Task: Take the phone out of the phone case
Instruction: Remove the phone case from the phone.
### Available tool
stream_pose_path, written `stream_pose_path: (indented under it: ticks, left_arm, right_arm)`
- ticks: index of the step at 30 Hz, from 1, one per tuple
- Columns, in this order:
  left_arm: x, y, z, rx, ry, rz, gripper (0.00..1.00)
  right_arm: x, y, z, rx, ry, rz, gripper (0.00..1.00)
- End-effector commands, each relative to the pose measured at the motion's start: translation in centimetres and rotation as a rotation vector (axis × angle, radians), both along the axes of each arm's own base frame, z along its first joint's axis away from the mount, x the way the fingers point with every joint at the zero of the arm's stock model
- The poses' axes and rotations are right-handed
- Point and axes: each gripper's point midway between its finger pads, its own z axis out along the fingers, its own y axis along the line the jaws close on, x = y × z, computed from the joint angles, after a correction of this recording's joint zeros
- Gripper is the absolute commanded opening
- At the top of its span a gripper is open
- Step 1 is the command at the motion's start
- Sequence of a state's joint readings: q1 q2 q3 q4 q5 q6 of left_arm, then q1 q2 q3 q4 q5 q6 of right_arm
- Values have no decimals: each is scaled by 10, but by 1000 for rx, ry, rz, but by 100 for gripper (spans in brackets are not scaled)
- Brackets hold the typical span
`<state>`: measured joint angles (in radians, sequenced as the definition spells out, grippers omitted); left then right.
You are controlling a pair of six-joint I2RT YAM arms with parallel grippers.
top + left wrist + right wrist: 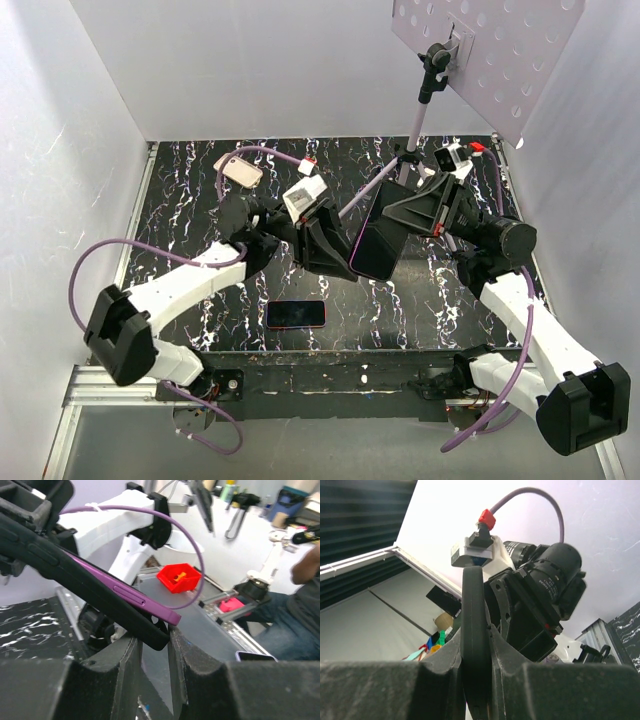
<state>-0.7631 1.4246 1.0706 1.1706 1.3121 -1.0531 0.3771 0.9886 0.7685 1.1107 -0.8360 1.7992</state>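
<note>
Phone point(375, 243) hangs above the middle of the table point(180, 200), tilted on edge, dark screen facing the camera, purple rim showing; it sits in a black case point(45, 555). Left gripper point(335, 245) meets it from the left, jaws narrow and pinched on a corner of the case; in the left wrist view the purple edge lies along the top of the case lip, just above the fingers point(125, 665). Right gripper point(408, 215) comes in from the right, jaws also narrow, clamped on the case's thin edge, which stands upright between its fingers point(512, 680). Red phone point(296, 314) lies flat near the front of the table; pale phone point(238, 170) lies at the back left, well apart.
</note>
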Motion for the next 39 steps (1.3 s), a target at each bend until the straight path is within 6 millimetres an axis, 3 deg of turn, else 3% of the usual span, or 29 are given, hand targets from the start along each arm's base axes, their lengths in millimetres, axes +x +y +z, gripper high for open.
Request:
stream_pose_path:
  ticks: [1,3,5,10,16,20,23,25,28,30,35,39]
  left_arm:
    - [99,-36,-62,194,140,487,0]
    - [118,-35,-75,262,213,614,0]
    - [117,-32,-75,236,267,633,0]
    - [126,-25,-72,220,486,743,23]
    - [141,-13,-86,232,548,889,16]
    - [146,-13,-85,210,613,917,29]
    - [143,-21,-80,193,652,878,33]
    - [142,-24,-78,190,658,875,24]
    - [148,-19,-87,198,607,953,1]
    - [157,-11,-102,220,531,1060,0]
    - [194,34,-136,169,327,1522,0]
    - [203,35,-146,199,294,1573,0]
  right_arm:
    - [-54,-16,47,136,-75,112,1]
    - [-51,-15,45,143,-69,84,1]
    - [-45,-14,41,139,-79,42,1]
    - [-34,-11,32,118,-88,-44,1]
    - [-34,-10,36,156,-115,-65,1]
    - [-35,-3,37,156,-104,-62,1]
    - [-33,0,33,138,-110,-101,1]
    - [-29,2,33,137,-133,-131,1]
    - [-26,4,32,117,-125,-170,1]
    - [-26,0,36,150,-107,-194,1]
    - [-23,-7,46,296,16,-157,1]
    - [-18,-11,41,356,88,-141,1]
